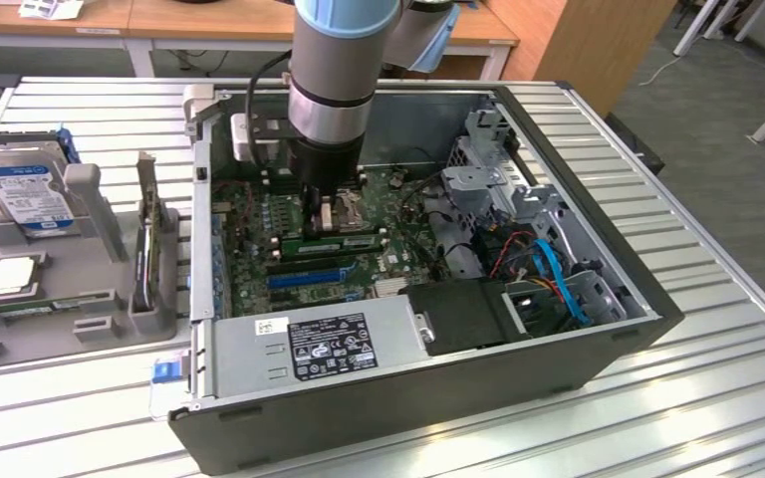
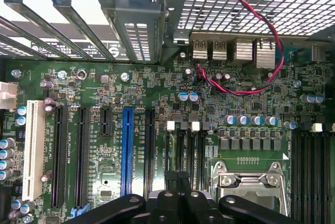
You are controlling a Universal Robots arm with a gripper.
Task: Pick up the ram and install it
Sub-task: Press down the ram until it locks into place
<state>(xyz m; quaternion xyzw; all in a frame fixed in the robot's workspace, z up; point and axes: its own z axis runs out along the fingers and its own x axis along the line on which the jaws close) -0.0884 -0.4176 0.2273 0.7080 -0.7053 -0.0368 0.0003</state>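
Gripper (image 2: 178,182): jaws closed, low inside the open computer case (image 1: 622,329), above the motherboard (image 2: 251,103). Wrist view adds expansion slots and the processor socket (image 2: 251,182) just beside the fingers. Ram (image 1: 336,241): long green stick with black chips, standing in a slot on the board just below the gripper.

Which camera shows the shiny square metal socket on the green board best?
The wrist view: the socket is seen close up, its metal frame and screws clear, though part runs off the picture. In the exterior view it sits farther off, right beside the arm.
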